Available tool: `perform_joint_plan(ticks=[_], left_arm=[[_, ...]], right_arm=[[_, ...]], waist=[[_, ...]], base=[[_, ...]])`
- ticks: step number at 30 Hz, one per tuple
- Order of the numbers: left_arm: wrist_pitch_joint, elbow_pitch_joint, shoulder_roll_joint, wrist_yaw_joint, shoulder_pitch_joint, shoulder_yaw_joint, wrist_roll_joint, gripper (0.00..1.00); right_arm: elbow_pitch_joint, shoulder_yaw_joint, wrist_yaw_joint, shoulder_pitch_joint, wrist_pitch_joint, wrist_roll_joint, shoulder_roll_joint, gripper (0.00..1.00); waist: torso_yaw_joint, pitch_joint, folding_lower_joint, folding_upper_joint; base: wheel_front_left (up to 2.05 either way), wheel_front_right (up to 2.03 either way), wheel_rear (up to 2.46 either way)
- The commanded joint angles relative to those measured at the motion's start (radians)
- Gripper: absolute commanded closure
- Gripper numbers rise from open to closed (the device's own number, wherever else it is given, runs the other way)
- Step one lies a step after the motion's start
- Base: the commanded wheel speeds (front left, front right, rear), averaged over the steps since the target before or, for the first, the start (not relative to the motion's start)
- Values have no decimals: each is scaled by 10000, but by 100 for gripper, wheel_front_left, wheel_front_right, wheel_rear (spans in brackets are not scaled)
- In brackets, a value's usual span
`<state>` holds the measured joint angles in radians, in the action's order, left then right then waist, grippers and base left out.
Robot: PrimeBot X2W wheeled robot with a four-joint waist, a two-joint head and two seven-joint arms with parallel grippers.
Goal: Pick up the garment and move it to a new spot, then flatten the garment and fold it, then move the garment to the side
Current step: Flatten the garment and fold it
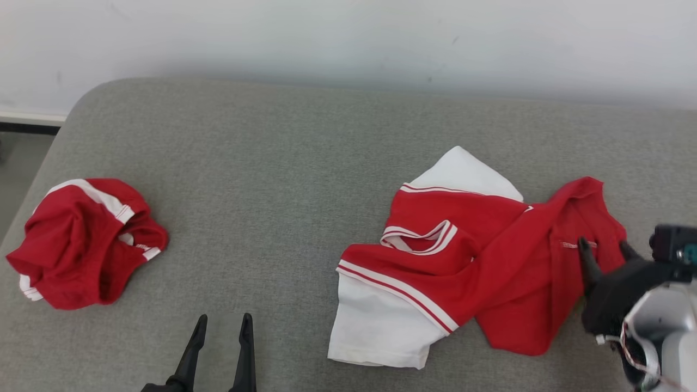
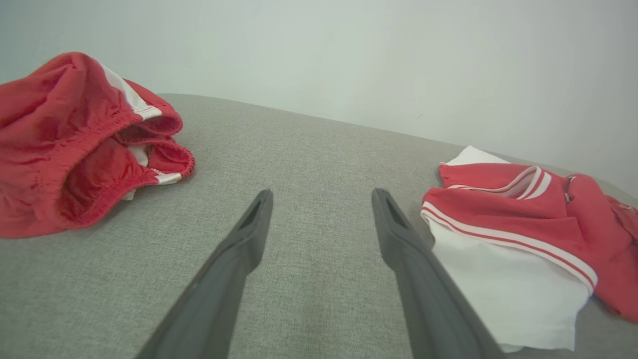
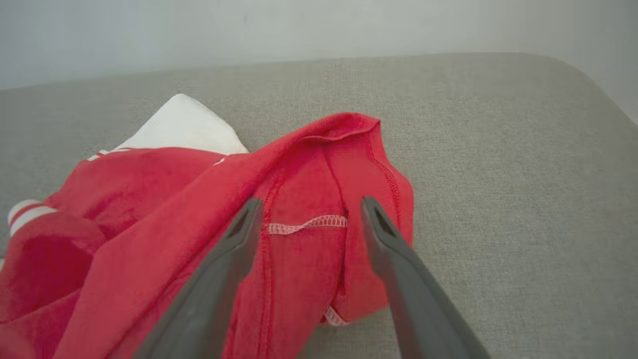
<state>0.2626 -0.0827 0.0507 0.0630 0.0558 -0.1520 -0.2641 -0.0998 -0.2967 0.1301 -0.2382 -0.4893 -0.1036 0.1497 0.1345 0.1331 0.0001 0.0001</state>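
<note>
While the right gripper (image 1: 603, 244) is hovering with fingers spread, pinching nothing, the garment (image 1: 468, 256) is lying crumpled on the grey cushion (image 1: 272, 163) at 3 o'clock, its red end sitting under those fingertips. It is showing red cloth, white panels and striped trim. The left gripper (image 1: 224, 318), fingers spread, is hanging at 6 o'clock; red shorts (image 1: 81, 239) are lying at 9 o'clock.

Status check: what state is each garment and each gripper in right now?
Red and white shirt: crumpled, partly folded over itself, not flat.
Red shorts: bunched in a heap, apart from the shirt.
Left gripper: open, empty, over bare grey cushion.
Right gripper: open over the shirt's red end, not clamped.
</note>
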Motion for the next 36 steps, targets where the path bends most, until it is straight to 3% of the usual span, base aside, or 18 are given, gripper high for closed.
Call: perform_joint_plan(ticks=[1, 6, 13, 21, 36], left_arm=[[33, -23, -7, 54, 33, -10, 70, 0], [33, -53, -7, 32, 102, -28, 48, 0], [33, -114, -7, 48, 109, -87, 48, 0], [33, -170, -7, 92, 153, -169, 48, 0], [33, -110, -7, 20, 148, -197, -71, 0]], right_arm=[[434, 0, 9, 488, -27, 121, -235, 0], [1188, -21, 9, 1561, 458, 342, -792, 0], [851, 487, 9, 1954, 1027, 849, -998, 0], [-236, 1005, 9, 1388, 836, 1789, -1004, 0], [-1672, 350, 8, -199, 1077, 3378, -889, 0]], waist=[[-176, -126, -1, -1], [-305, -275, -1, -1], [-349, -423, -1, -1], [-123, -589, -1, -1], [107, -538, -1, -1]], base=[[0, 0, 0], [0, 0, 0], [0, 0, 0], [0, 0, 0], [0, 0, 0]])
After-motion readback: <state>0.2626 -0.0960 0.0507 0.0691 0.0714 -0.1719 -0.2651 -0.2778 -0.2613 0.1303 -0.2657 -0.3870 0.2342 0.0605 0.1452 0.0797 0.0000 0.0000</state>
